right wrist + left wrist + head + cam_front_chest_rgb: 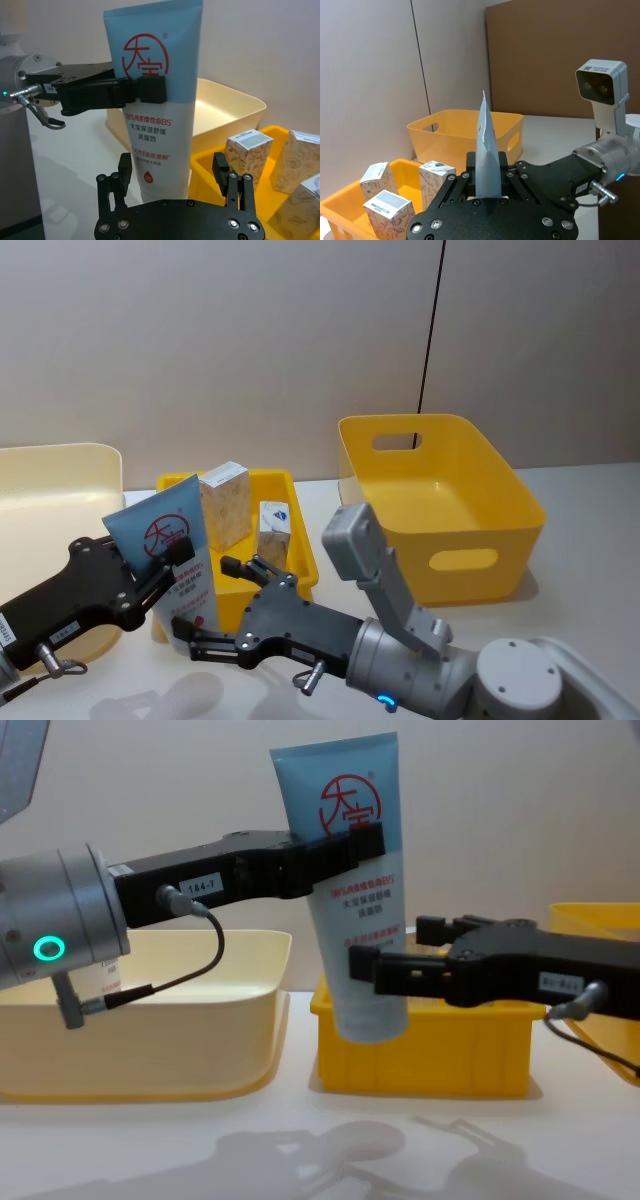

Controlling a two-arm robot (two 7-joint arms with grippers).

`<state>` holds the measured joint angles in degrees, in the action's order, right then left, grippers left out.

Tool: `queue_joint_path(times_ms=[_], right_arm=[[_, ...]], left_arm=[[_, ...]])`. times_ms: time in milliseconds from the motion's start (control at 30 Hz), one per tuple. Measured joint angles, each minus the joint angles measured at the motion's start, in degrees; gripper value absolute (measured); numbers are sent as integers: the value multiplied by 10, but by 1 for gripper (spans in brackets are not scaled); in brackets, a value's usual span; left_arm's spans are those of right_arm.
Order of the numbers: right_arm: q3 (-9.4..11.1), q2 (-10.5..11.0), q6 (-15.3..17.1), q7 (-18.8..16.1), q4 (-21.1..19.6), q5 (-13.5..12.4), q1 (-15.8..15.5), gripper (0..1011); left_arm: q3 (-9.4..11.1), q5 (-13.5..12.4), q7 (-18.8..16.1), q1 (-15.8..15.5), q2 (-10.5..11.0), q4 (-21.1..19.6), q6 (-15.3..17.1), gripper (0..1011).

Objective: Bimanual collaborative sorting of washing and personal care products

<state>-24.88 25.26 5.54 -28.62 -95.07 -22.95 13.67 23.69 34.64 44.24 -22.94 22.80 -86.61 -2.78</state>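
One table, one shallow yellow bin, and at its near side a light-blue tube held upright, crimped end up, cap down, clamped in the left end effector. Around its lower half the right end effector has its fingers apart. Small cartons stand in the bin.

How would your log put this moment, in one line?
left gripper: shut on light-blue tube, upright | right gripper: open, fingers flanking its lower half

Even, diffuse overhead light; black left gripper, black right gripper and light-blue plastic squeeze tube cast soft grey shadows on white tabletop
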Motion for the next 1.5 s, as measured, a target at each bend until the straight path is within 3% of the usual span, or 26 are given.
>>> queue_joint_path(times_ms=[433,900,1200,1433,1500], right_arm=[[-30,-20,-11,2,39,18,32,1001],[-42,-29,-14,7,55,27,45,671],[-45,-31,-16,9,60,29,48,623],[-46,-32,-16,9,62,31,49,588],[-46,-32,-16,9,62,31,49,583]], left_arm=[[0,0,0,0,0,0,0,226],[0,0,0,0,0,0,0,226],[0,0,0,0,0,0,0,226],[0,0,0,0,0,0,0,373],[0,0,0,0,0,0,0,479]])
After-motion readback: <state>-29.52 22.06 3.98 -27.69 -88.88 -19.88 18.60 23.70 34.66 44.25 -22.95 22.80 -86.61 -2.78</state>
